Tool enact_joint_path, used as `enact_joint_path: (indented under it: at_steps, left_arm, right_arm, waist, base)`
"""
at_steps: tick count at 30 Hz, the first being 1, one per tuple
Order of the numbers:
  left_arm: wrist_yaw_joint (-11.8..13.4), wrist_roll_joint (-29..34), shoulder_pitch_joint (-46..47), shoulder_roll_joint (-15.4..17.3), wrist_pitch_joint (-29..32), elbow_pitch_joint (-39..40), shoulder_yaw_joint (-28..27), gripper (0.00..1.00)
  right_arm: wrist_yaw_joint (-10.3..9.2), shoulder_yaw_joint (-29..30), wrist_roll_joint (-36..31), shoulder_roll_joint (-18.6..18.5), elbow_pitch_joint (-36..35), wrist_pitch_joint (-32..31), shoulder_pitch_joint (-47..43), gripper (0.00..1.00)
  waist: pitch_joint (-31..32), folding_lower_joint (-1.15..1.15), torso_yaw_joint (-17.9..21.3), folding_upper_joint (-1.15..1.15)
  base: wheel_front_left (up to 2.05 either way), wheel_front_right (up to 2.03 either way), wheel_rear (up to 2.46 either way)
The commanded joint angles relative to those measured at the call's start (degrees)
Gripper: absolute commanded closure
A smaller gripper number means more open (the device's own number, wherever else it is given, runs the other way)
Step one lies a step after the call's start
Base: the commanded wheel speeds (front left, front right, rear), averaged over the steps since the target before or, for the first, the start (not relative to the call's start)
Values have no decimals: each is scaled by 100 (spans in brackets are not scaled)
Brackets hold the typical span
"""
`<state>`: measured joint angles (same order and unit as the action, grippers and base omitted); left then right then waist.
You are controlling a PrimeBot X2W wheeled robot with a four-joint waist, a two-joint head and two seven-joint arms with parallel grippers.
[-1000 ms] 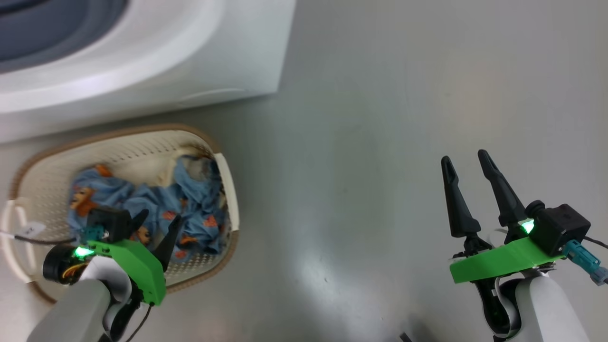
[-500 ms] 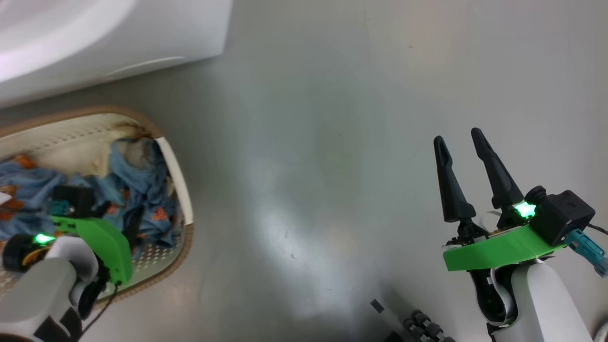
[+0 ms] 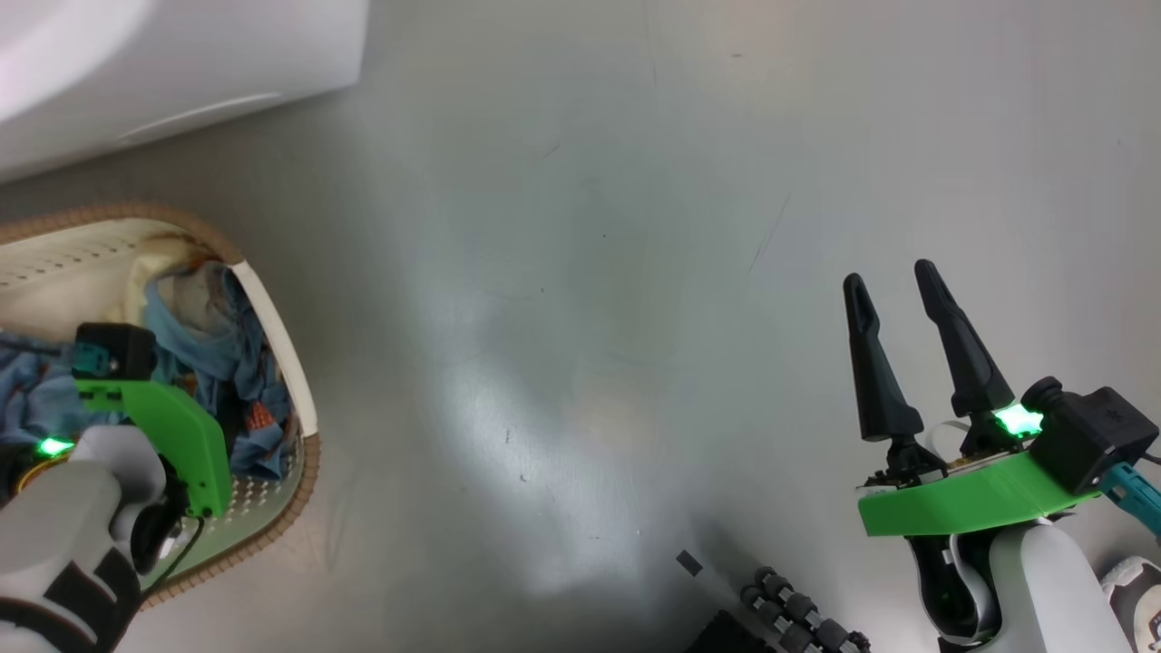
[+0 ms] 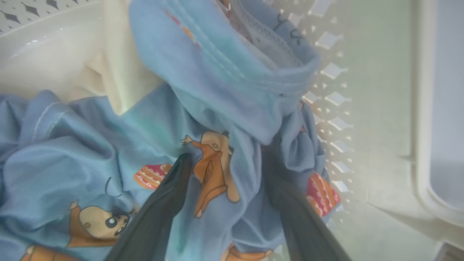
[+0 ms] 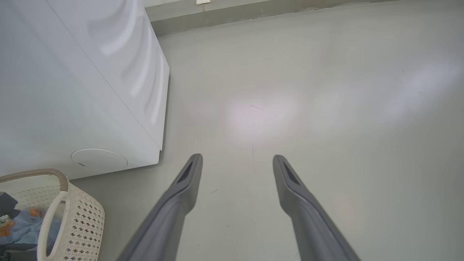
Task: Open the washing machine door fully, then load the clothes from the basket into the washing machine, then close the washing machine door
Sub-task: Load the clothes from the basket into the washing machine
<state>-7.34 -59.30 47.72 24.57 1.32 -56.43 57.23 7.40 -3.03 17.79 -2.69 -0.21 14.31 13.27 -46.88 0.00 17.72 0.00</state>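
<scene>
We see our left claw inside the small cream-white perforated plastic basket at the left edge of the head view. Its two dark fingers are apart and pressed into the soft blue bear-printed clothes, with a fold of cloth lying between them. Our right claw hangs at the lower right over the glossy grey floor, fingers spread and empty. The big white washing machine sits in the upper left corner.
</scene>
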Motion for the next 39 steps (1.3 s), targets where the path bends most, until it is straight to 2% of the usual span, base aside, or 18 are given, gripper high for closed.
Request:
enact_joint_path:
  at_steps: [1, 11, 12, 13, 20, 28, 34, 39]
  left_arm:
    - [-14, -138, 95, 118, 89, -94, -60, 0]
    - [-14, -426, 486, -294, 326, -925, 130, 0]
    - [-14, -431, 490, -324, 310, -970, 153, 36]
    - [-14, -453, 485, -353, 291, -978, 167, 100]
    - [-14, -624, 431, -341, 129, -899, 223, 100]
    - [-14, -822, 314, -138, -200, -644, 350, 100]
    - [-14, -1022, 144, 44, -564, -417, 409, 100]
    - [-14, -1227, -54, -14, -907, -215, 429, 100]
  right_arm:
    - [9, -63, 48, -19, -171, 68, -260, 0]
    - [9, 42, 37, -19, -381, 69, -429, 0]
    - [9, 48, 35, -19, -389, 69, -433, 0]
    - [9, 50, 32, -19, -390, 69, -432, 0]
    - [9, 28, 22, -19, -360, 69, -360, 0]
    - [9, -138, 17, -19, -241, 69, -42, 0]
    - [9, -279, 34, -19, -74, 69, 263, 0]
    - [9, -283, -35, -19, 141, 69, 444, 0]
  waist:
    - [-58, 0, 16, 0]
    - [-212, 0, -47, 0]
    - [-217, 0, -56, 0]
    - [-219, 0, -63, 0]
    - [-202, 0, -98, 0]
    - [-59, 0, -150, 0]
    - [183, 0, -172, 0]
    - [599, 0, -382, 0]
  base:
    - [0, 0, 0]
    - [0, 0, 0]
    - [0, 0, 0]
    - [0, 0, 0]
    - [0, 0, 0]
    - [0, 0, 0]
    - [0, 0, 0]
    - [0, 0, 0]
